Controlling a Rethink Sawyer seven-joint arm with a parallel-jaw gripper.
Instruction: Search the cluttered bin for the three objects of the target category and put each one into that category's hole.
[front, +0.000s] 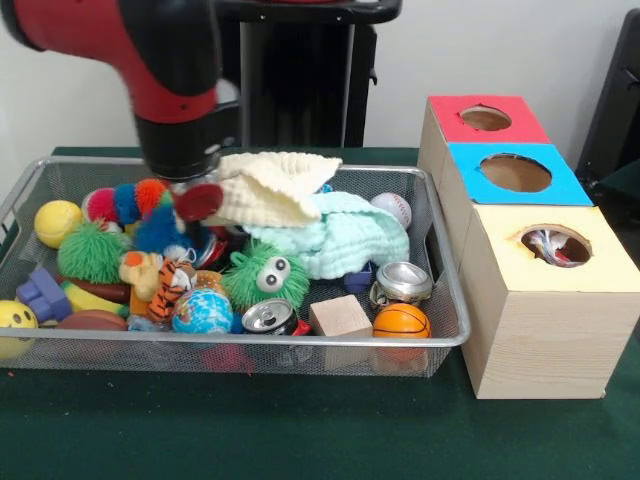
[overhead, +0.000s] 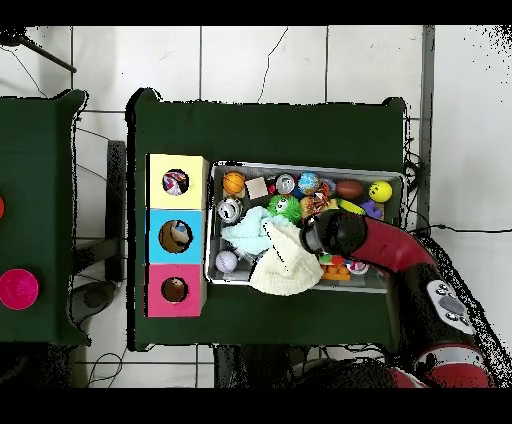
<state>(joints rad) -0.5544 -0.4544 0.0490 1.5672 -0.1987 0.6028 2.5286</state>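
Front view: the red and black arm (front: 150, 70) comes down into the left half of the wire bin (front: 440, 335).
Gripper (front: 190, 195): low among the toys, beside the cream cloth (front: 270, 185); I cannot tell whether it is apart or together.
Bin contents: mint cloth (front: 345, 235), green fuzzy toy with eyes (front: 265, 275), 2 cans (front: 403, 282), basketball (front: 401, 320), wooden block (front: 340, 315), globe ball (front: 202, 312), baseball (front: 392, 208), yellow ball (front: 57, 222), tiger toy (front: 172, 285).
Box with 3 holes (front: 530, 330): on the table (front: 300, 430), touching the bin's right side; red, blue and yellow tops.
Yellow hole (front: 556, 245): something lies inside.
Overhead view: the blue hole (overhead: 175, 236) also holds something.
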